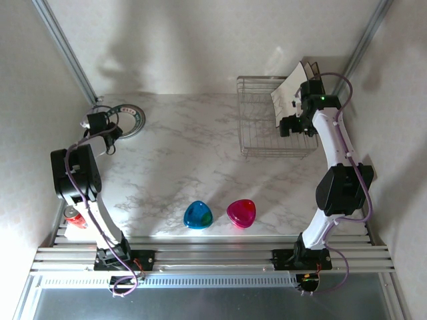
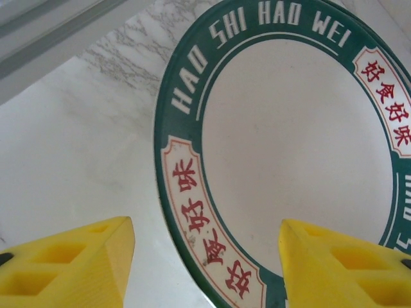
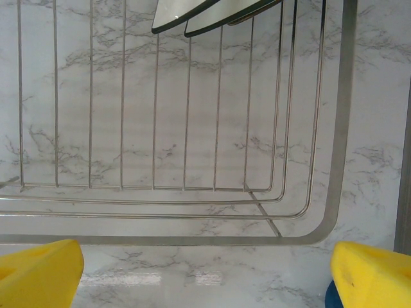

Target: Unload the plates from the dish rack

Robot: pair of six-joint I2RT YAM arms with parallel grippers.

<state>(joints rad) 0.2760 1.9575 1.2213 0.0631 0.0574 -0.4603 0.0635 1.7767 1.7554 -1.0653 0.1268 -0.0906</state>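
Far right within the dish rack [image 1: 257,133], plates [image 1: 287,100] stand tilted on edge

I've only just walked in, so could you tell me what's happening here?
A silver wire dish rack is being unloaded. The left gripper hovers open over a round white plate with a green lettered rim, which lies flat on the marble table. The right gripper is open over the rack, where plates lean on edge.
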